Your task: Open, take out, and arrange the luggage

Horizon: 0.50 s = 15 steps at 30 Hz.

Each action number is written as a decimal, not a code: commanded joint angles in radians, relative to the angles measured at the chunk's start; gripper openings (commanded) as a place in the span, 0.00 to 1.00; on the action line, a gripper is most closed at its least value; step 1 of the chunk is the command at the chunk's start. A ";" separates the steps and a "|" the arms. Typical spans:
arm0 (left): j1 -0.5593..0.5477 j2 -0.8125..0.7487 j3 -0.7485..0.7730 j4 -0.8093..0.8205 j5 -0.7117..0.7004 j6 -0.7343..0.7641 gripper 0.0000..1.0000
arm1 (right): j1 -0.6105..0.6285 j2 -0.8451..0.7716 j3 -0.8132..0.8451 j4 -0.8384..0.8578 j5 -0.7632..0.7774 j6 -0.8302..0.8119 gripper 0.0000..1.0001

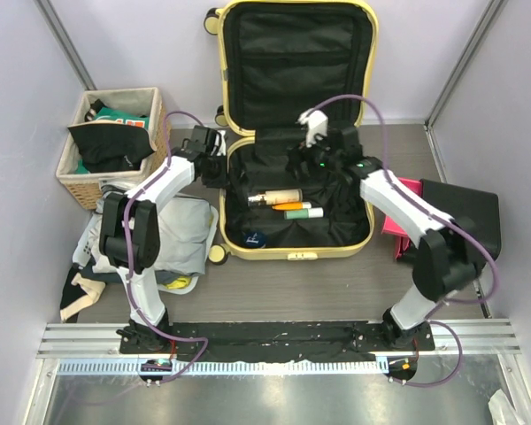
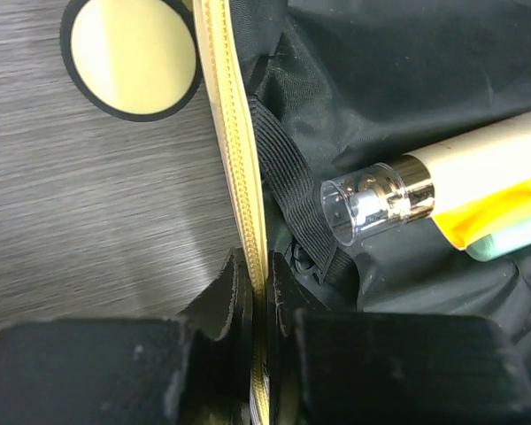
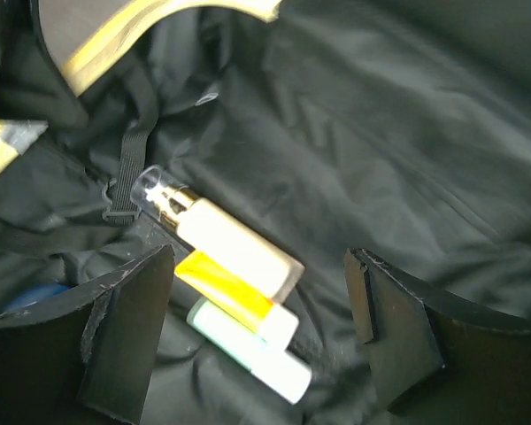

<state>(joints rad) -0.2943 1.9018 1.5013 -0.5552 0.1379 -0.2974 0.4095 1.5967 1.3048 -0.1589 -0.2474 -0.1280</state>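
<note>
The left gripper (image 2: 257, 305) has its jaws pressed together on the yellow zipper rim (image 2: 234, 133) of the luggage (image 1: 265, 255), one finger outside the shell and one inside against the black lining. I judge the pinch is there to steady the shell while the other arm reaches in. At 11 o'clock from that grip, a cream-and-black caster wheel (image 2: 128, 57) shows against the grey table (image 2: 88, 221).

The right gripper (image 3: 258, 297) moves over the lower half with its jaws spread wide and empty. Well below its fingers (image 3: 128, 341) three toiletries lie side by side: a cream pump bottle (image 3: 230, 243) with a clear cap, a yellow tube (image 3: 221, 288) and a mint-green tube (image 3: 248, 354). The gripper is sweeping left above them, toward the luggage's left rim. A blue-topped item (image 1: 255, 237) lies at 7 o'clock from them.

The luggage lies open mid-table, its lid swung toward 12 o'clock. A wicker basket (image 1: 115, 146) of clothes sits at its 10 o'clock, and a black case (image 1: 460, 208) at its 3 o'clock.
</note>
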 commanded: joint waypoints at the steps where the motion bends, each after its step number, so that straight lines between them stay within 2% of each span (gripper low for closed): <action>1: 0.053 -0.056 -0.015 -0.032 -0.109 0.116 0.00 | 0.078 0.150 0.163 -0.053 -0.033 -0.131 0.85; 10: 0.060 -0.067 -0.015 -0.018 -0.034 0.084 0.00 | 0.178 0.385 0.321 -0.152 -0.026 -0.284 0.81; 15: 0.058 -0.072 -0.006 -0.026 -0.029 0.080 0.00 | 0.213 0.425 0.292 -0.171 -0.029 -0.347 0.81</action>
<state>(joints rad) -0.2733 1.8893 1.4899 -0.5629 0.1471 -0.2806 0.5987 2.0235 1.5780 -0.3107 -0.2695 -0.3882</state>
